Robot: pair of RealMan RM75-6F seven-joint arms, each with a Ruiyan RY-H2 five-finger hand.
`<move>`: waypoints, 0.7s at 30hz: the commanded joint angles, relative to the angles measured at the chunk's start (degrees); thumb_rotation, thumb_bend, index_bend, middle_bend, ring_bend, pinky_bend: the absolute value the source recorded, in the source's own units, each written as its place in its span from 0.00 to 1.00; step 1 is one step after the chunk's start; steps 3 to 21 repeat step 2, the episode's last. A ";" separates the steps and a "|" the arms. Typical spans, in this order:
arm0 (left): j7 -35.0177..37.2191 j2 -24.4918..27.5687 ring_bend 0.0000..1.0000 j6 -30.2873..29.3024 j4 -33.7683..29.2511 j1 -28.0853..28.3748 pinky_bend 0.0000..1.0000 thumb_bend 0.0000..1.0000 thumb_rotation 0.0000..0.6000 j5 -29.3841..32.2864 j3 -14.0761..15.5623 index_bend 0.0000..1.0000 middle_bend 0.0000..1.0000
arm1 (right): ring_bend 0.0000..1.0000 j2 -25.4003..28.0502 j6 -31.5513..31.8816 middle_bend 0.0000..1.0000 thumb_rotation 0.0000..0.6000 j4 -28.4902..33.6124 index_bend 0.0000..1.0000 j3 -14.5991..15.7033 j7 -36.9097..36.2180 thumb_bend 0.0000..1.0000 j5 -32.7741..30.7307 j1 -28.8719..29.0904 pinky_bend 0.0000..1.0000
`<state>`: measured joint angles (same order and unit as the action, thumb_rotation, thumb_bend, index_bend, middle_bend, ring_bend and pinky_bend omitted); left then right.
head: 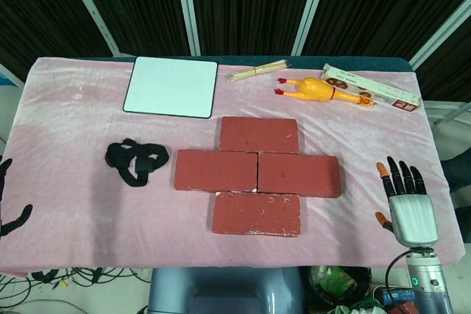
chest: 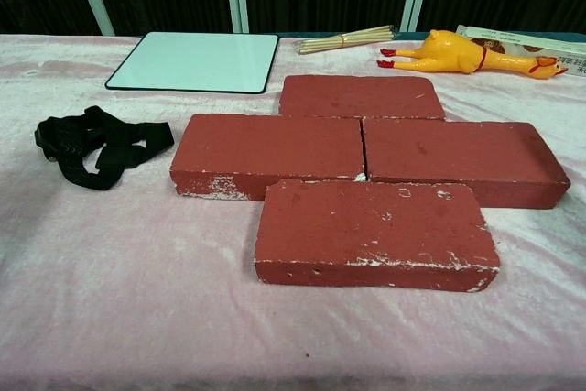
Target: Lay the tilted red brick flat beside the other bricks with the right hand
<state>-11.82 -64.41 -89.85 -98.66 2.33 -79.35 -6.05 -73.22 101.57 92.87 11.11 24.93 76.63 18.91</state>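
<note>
Several red bricks lie flat together mid-table. The right middle brick [head: 298,174] [chest: 453,160] lies level beside the left middle brick [head: 215,170] [chest: 270,153], with a back brick [head: 258,134] [chest: 360,96] and a front brick [head: 257,213] [chest: 374,233] touching them. My right hand [head: 408,200] hovers at the table's near right corner, fingers spread and holding nothing, well clear of the bricks. Only the dark fingertips of my left hand [head: 6,204] show at the left edge of the head view. Neither hand shows in the chest view.
A black strap bundle [head: 135,161] [chest: 93,146] lies left of the bricks. At the back are a white board [head: 171,87] [chest: 195,62], a bundle of sticks [head: 257,71], a yellow rubber chicken [head: 316,90] [chest: 458,52] and a long box [head: 372,87].
</note>
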 commanded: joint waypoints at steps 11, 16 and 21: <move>0.00 -0.06 0.00 -0.10 0.00 -0.04 0.00 0.25 1.00 -0.08 0.02 0.08 0.03 | 0.03 -0.75 -0.74 0.00 1.00 -1.68 0.00 -0.88 -0.05 0.00 0.13 -1.48 0.11; 0.00 -0.06 0.00 -0.10 0.00 -0.04 0.00 0.25 1.00 -0.08 0.02 0.08 0.03 | 0.03 -0.75 -0.74 0.00 1.00 -1.68 0.00 -0.88 -0.05 0.00 0.13 -1.48 0.11; 0.00 -0.06 0.00 -0.10 0.00 -0.04 0.00 0.25 1.00 -0.08 0.02 0.08 0.03 | 0.03 -0.75 -0.74 0.00 1.00 -1.68 0.00 -0.88 -0.05 0.00 0.13 -1.48 0.11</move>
